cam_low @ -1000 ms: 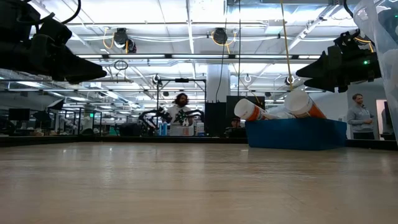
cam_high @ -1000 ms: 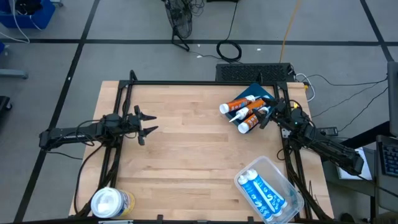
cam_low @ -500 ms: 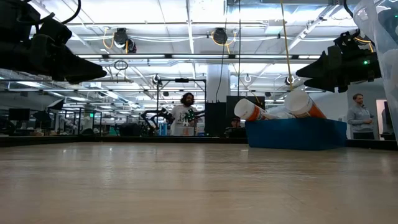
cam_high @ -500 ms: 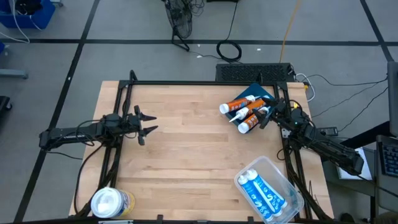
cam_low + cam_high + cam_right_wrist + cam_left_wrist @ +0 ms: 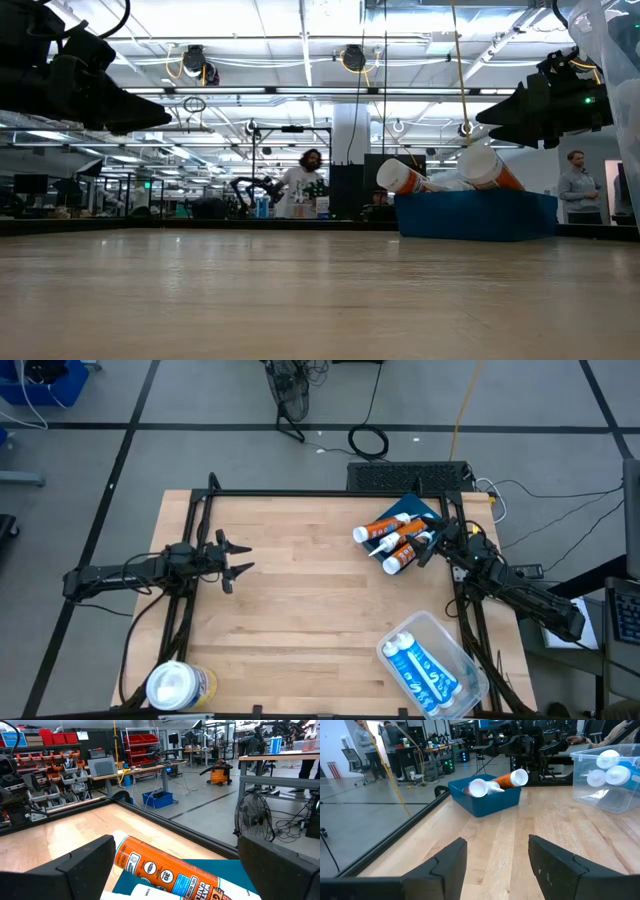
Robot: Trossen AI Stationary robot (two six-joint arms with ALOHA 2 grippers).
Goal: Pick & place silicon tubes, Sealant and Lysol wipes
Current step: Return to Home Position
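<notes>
Several orange caulk tubes (image 5: 392,540) with white caps lie in a shallow blue bin (image 5: 417,507) at the table's far right; they also show in the low view (image 5: 405,178). My right gripper (image 5: 425,547) is open right beside them, with one orange tube (image 5: 165,870) showing between its fingers, which stand apart from it. My left gripper (image 5: 238,560) is open and empty over the left middle of the table. The yellow Lysol wipes canister (image 5: 178,686) with a white lid stands upright at the near left corner.
A clear plastic tub (image 5: 432,665) holding white and blue tubes sits at the near right; it also shows in the left wrist view (image 5: 607,775). Bare wood lies between the two arms. People stand in the room beyond the table (image 5: 300,180).
</notes>
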